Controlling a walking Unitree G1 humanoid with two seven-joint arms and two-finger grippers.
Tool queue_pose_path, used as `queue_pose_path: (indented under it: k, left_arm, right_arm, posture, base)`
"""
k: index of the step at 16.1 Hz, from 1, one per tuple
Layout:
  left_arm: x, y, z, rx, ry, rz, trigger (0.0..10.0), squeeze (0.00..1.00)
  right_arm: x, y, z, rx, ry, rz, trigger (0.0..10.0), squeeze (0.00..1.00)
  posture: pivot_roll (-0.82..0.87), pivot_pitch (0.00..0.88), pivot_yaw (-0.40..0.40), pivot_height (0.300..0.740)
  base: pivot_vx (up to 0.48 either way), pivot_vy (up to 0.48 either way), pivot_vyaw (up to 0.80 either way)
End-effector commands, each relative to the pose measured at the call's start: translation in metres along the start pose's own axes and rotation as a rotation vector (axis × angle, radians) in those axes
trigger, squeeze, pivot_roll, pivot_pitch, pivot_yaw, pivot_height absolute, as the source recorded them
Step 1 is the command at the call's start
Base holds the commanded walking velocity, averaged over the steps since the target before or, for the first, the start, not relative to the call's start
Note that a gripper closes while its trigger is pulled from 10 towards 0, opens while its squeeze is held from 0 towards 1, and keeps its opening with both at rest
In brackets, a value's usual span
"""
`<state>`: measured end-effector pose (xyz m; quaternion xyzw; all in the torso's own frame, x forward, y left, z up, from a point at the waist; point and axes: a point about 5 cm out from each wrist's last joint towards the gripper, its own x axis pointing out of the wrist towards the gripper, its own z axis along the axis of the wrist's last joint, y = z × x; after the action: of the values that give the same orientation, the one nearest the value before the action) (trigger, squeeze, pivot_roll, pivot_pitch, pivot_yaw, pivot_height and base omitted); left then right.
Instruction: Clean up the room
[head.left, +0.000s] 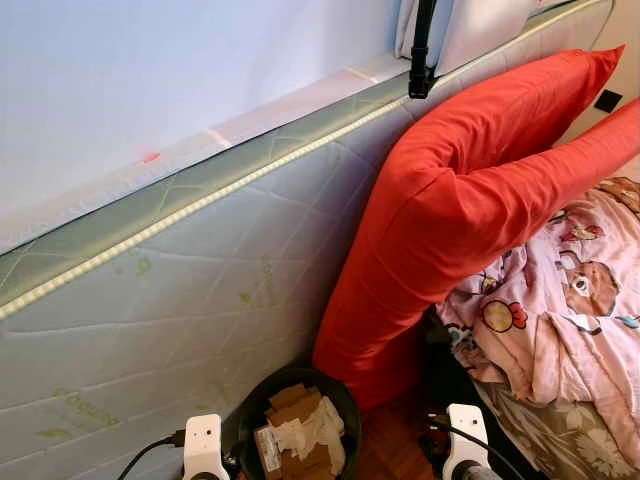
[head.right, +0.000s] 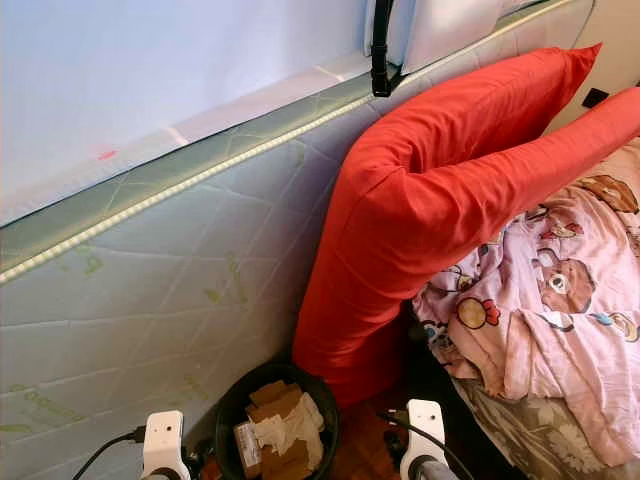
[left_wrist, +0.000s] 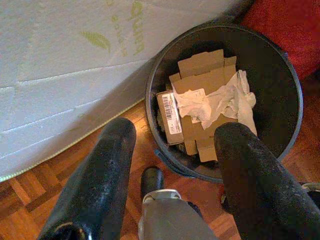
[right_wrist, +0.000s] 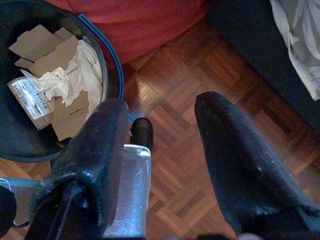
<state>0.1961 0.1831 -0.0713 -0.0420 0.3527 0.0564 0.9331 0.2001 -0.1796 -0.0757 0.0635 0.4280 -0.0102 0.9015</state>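
Note:
A black waste bin (head.left: 343, 396) stands on the floor between a leaning mattress and a red pillow. It holds flattened cardboard (left_wrist: 202, 75), a labelled packet and crumpled white tissue (left_wrist: 220, 100). My left gripper (left_wrist: 176, 129) hangs open just above the bin's near rim, holding nothing. Over the wooden floor, to the right of the bin, my right gripper (right_wrist: 162, 105) is open with nothing in it. Both wrists show low in the head views, the left wrist (head.left: 203, 445) beside the bin and the right wrist (head.left: 467, 445) near the bed.
A pale quilted mattress (head.left: 180, 280) leans on its side on the left. A long red pillow (head.left: 450, 200) is propped against it, its lower end behind the bin. A pink patterned blanket (head.left: 570, 300) lies on the bed at right. Parquet floor (right_wrist: 200, 50) lies underneath.

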Motion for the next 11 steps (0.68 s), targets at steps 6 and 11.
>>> queue_pose_path:
  k: [6,11]
  left_arm:
    - [-0.0029,0.0038,-0.0078,-0.003,0.025,0.010,10.0,0.00]
    - [-0.0028,0.0043,-0.0074,-0.002,0.024,0.012,10.0,0.00]
  right_arm:
    - [-0.0011,-0.0023,-0.0045,0.000,0.014,-0.006,10.0,0.00]
    - [-0.0010,-0.0022,-0.0044,-0.003,0.016,-0.004,10.0,0.00]
  posture:
    - [0.06,0.135,-0.040,0.740]
    - [0.06,0.137,-0.039,0.740]
  base:
    - [0.000,0.000,0.00]
    - [0.000,0.000,0.00]
